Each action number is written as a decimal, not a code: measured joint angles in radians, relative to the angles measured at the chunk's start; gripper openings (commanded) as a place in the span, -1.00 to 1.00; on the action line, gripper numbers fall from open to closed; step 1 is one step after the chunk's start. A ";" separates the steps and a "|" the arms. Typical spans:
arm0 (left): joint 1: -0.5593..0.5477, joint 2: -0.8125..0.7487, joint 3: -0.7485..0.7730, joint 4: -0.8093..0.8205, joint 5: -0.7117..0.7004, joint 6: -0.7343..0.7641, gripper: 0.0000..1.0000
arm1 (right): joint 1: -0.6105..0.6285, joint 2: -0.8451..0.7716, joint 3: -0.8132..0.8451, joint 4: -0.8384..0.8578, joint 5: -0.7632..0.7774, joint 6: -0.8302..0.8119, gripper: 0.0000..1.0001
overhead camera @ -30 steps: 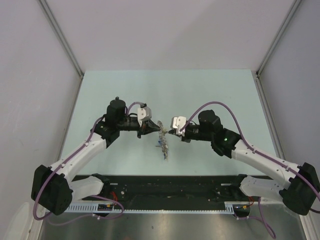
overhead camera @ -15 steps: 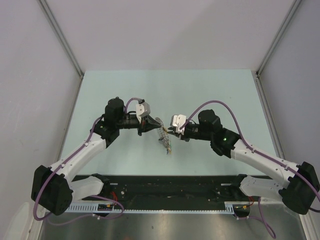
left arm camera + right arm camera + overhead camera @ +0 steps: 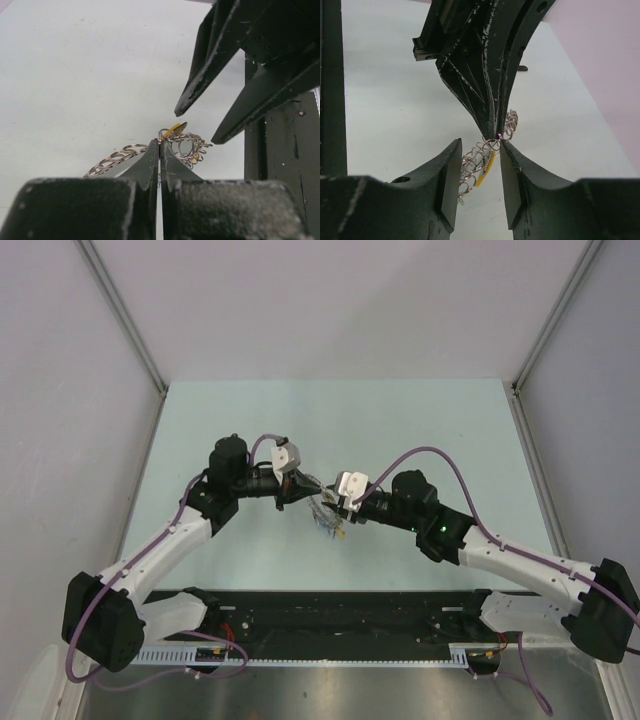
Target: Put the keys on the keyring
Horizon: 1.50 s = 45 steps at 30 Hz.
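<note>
**While left fingers (image 3: 150,160) pinched the keyring (image 3: 119,157), right fingers (image 3: 449,175) stood open beside it**

As both arms met near the middle of the surface (image 3: 420,420), a little toward its left edge, the keyring hung between them. Left fingers were closed tip to tip on one wire of the bunch. Right fingers were parted, one on each side of the dangling rings, touching nothing that could be seen. A yellow-headed key (image 3: 487,168) showed among the loops, just under the pinch point. Whether it was threaded on or only tangled could not be told. Red and black keys were not made out in any view.

Handling call: light, thin metal, stiff in each loop but floppy as a chain, so it should swing and twist when nudged. It looked slick, and the narrow wire could slip out of a tip pinch. Best hold was probably the main ring's wire close to the split. A key was better taken by its plastic head, flat across the pads, than by the blade.
</note>
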 measured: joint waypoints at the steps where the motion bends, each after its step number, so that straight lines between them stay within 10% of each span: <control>1: -0.001 -0.002 0.000 0.000 -0.003 0.000 -0.99 | 0.008 0.000 -0.001 0.006 0.014 -0.001 -0.17; 21: -0.016 -0.023 0.000 -0.006 -0.034 -0.008 -0.99 | 0.089 0.084 -0.009 0.089 0.249 -0.053 -0.25; 34: -0.022 -0.025 0.000 -0.006 -0.063 -0.007 -0.99 | 0.097 0.096 -0.010 0.098 0.305 -0.068 -1.00; 45: -0.028 -0.031 0.000 -0.006 -0.084 -0.008 -0.99 | 0.097 0.084 -0.011 0.089 0.312 -0.080 -1.00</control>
